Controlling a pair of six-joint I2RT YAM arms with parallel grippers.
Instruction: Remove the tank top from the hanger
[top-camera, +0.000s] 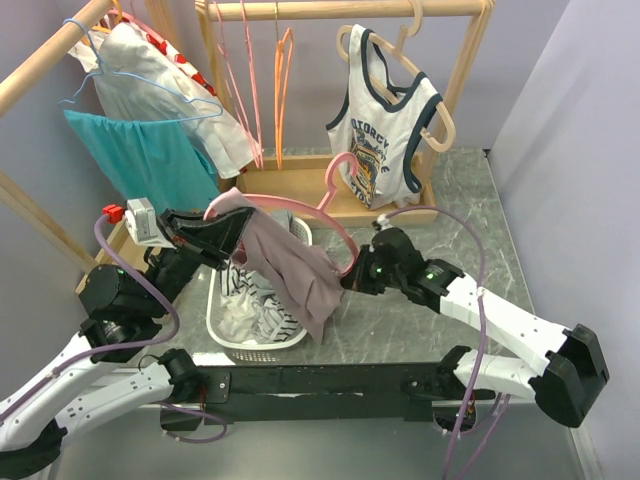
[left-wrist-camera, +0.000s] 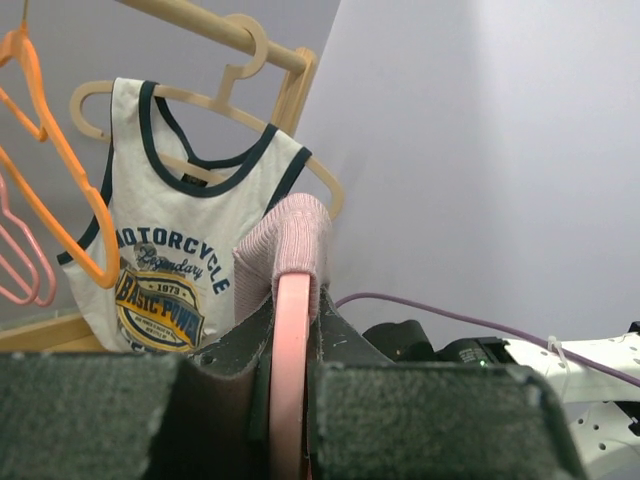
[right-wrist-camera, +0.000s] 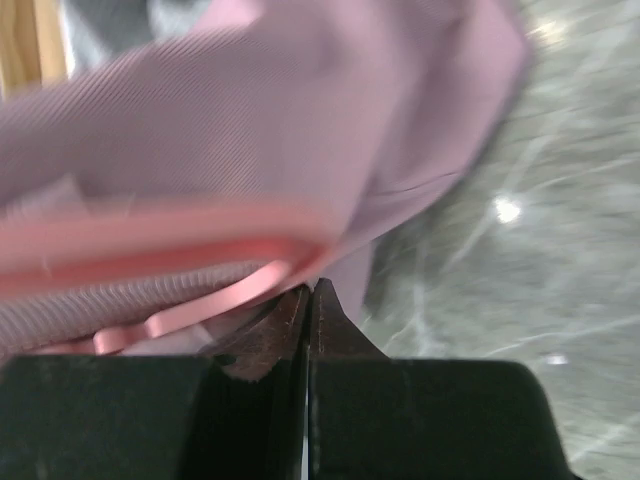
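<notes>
The mauve tank top (top-camera: 290, 265) hangs in the middle of the top view, draped over a pink hanger (left-wrist-camera: 291, 350) that is held tilted in the air, its cloth falling across the right rim of a white laundry basket (top-camera: 225, 335) with striped clothes inside. The left gripper (top-camera: 222, 232) is clamped on the hanger's upper left end, the pink bar squeezed between its fingers with a ribbed strap folded over it. The right gripper (top-camera: 350, 278) has its jaws pressed together at the hanger's lower right corner, tips against the cloth; whether a fold is pinched cannot be told. The basket stands on a grey-green marbled table (top-camera: 420, 330). Behind, at the top of the frame, a wooden rack (top-camera: 340, 10) carries a white printed vest (top-camera: 385, 130), an orange hanger (top-camera: 283, 70) and a teal garment (top-camera: 140, 160), against pale lilac walls (top-camera: 560, 120)
</notes>
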